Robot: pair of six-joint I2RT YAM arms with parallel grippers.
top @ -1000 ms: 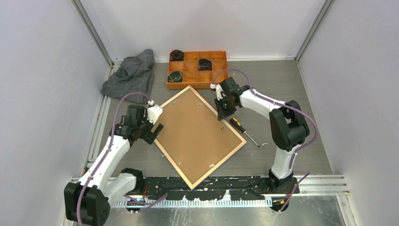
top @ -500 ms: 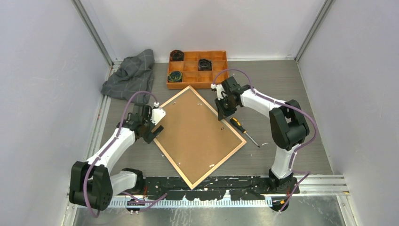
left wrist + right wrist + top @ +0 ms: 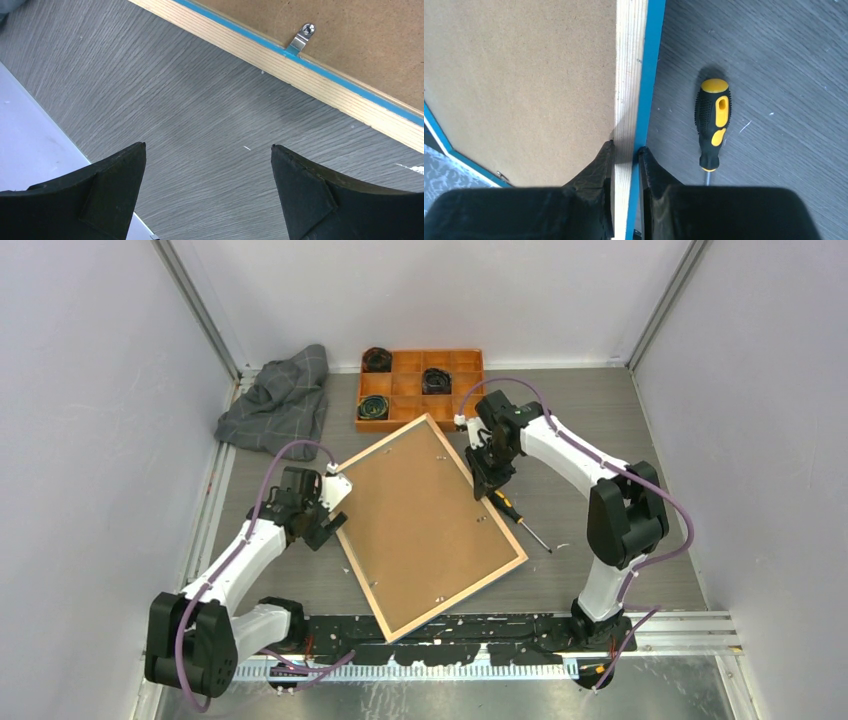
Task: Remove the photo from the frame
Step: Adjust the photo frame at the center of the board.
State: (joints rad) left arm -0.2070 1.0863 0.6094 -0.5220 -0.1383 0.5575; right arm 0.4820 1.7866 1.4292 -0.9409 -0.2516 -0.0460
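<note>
Frame (image 3: 626, 75) is back-up over the middle of the table (image 3: 175, 100) with its right side lifted, sitting crooked, brown backing board (image 3: 425, 520) on top, so the photo is hidden from this side. Right gripper (image 3: 625, 150) is nearly closed and pinching the frame's right rim, one finger on the board side and one on the blue outer edge (screwdriver (image 3: 713, 120) just beside it). Left gripper (image 3: 208, 147) is spread wide over bare table near the left rim, holding nothing, close to a metal clip (image 3: 301, 37)
</note>
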